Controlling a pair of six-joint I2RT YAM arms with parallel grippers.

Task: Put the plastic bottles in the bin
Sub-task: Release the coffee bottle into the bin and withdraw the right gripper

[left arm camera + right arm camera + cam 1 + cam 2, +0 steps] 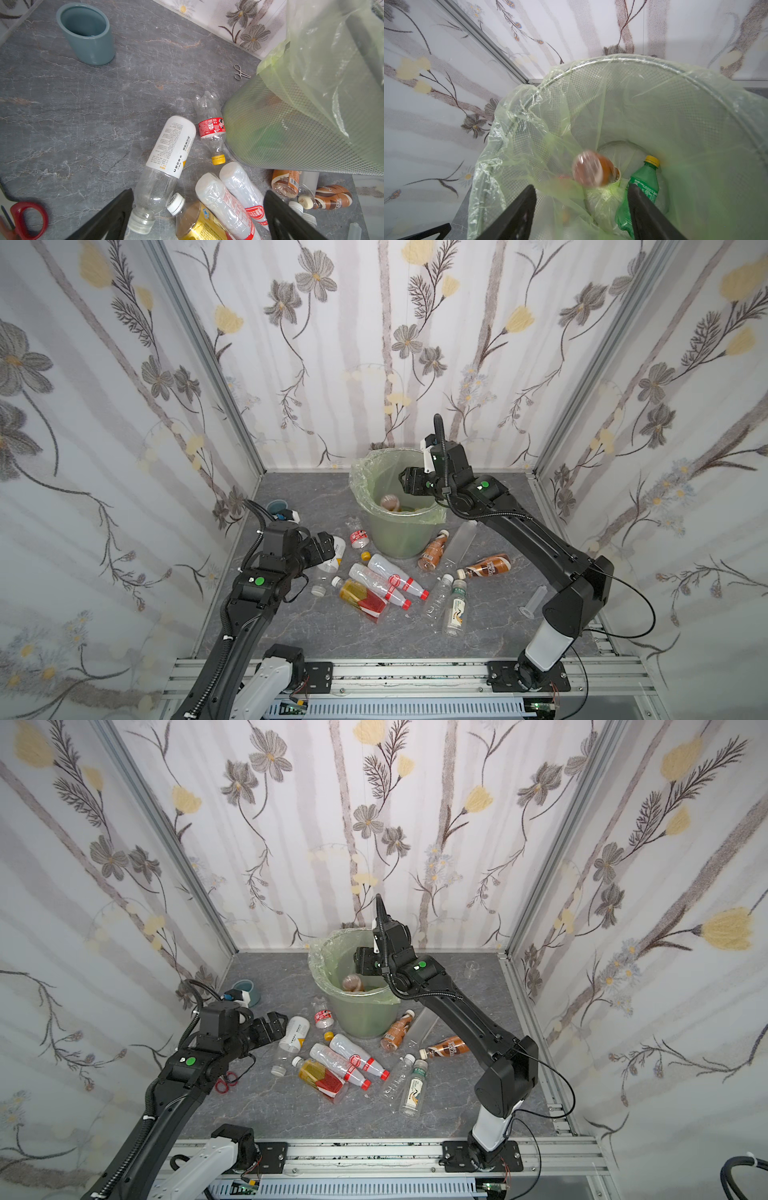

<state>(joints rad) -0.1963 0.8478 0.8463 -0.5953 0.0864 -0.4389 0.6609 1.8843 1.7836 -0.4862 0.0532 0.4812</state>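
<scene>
The right fingers stood spread above the bin, pinching nothing; a blurred brown bottle was clear of them, below and between them inside the bin, beside a green bottle; the left fingers were spread wide over other bottles lying on the worktop beside the bin.

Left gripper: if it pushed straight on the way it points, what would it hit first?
Probably the nearer clear red-labelled bottle, lying in line with the open left gripper beside the white-capped yellow bottle; depth is hard to judge.
</scene>
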